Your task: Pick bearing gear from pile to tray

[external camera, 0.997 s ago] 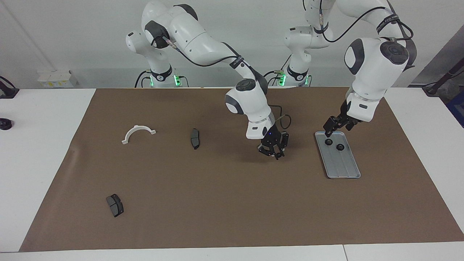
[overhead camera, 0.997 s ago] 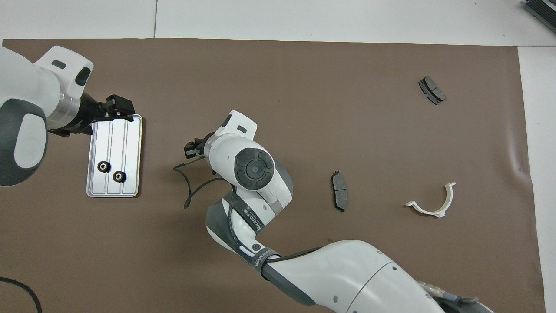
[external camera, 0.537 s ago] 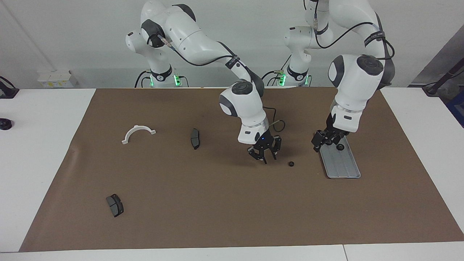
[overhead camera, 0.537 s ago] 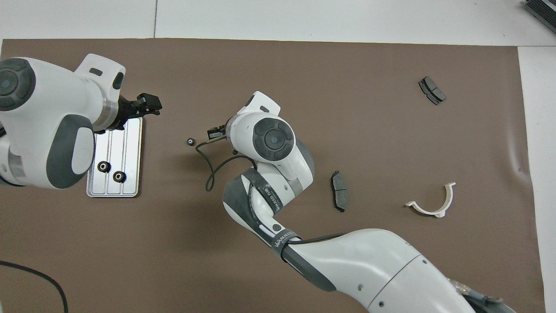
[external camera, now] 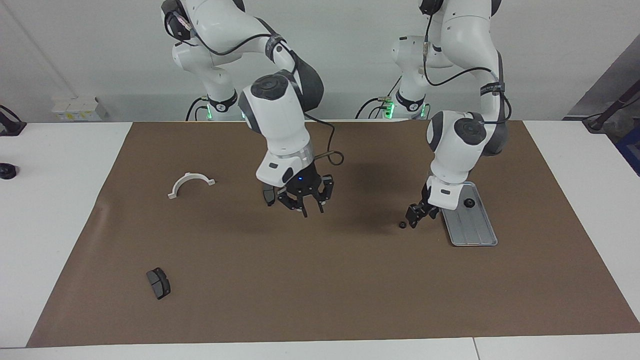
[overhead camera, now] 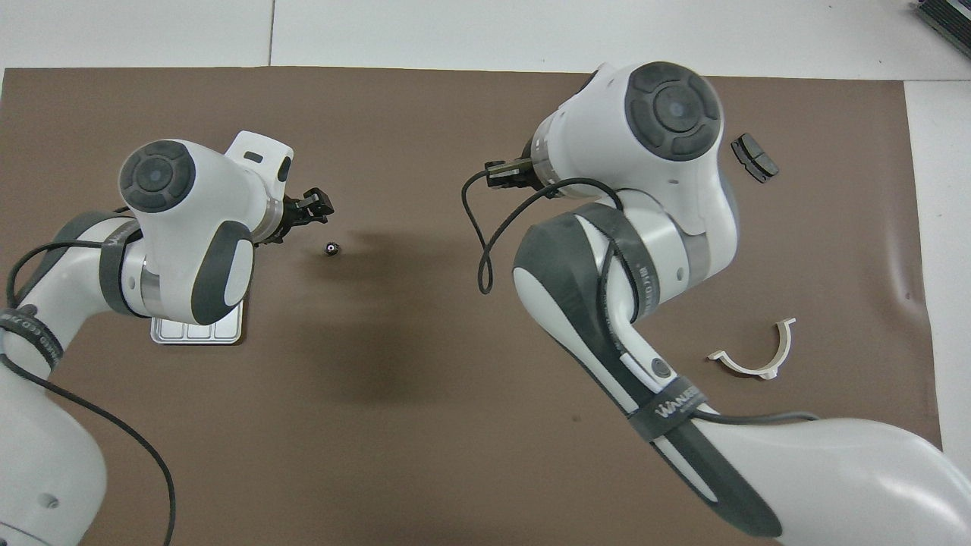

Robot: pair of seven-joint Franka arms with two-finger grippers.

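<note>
A small black ring (external camera: 402,225) lies on the brown mat (external camera: 320,280) just beside the tray (external camera: 475,232), with the left gripper (external camera: 414,216) low beside it, fingers' state unclear, while the right gripper (external camera: 305,199) hangs spread open above mid-mat.

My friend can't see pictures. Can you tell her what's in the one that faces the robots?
The left gripper hangs low beside a small black ring on the brown mat, next to the silver tray. The right gripper is raised, open, over the mat's middle. A white half-ring bracket and brake pad lie apart.
</note>
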